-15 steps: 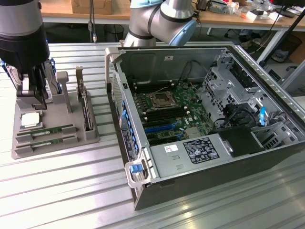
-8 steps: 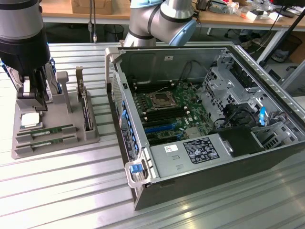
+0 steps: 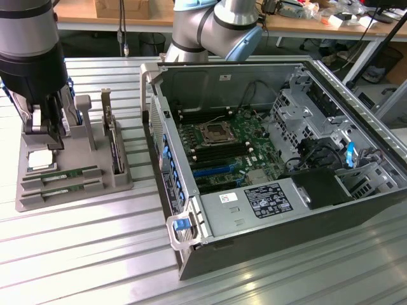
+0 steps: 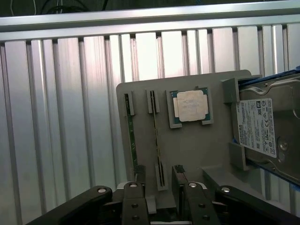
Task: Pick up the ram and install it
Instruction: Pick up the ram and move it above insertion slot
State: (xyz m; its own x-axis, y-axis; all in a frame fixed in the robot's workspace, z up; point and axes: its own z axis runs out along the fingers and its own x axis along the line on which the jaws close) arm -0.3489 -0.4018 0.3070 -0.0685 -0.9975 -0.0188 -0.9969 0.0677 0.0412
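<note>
Here two ram sticks (image 4: 132,136), one processor (image 4: 191,105); claw (image 4: 158,174) seemingly open.

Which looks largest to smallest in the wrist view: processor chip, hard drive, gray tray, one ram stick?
1. gray tray
2. hard drive, partly cut off
3. processor chip
4. ram stick, edge-on: longer than the chip but a thin sliver

Hidden from me
My finger (image 4: 138,176) hides one end of a ram stick (image 4: 132,136); the hard drive (image 4: 267,131) runs off frame.
</note>
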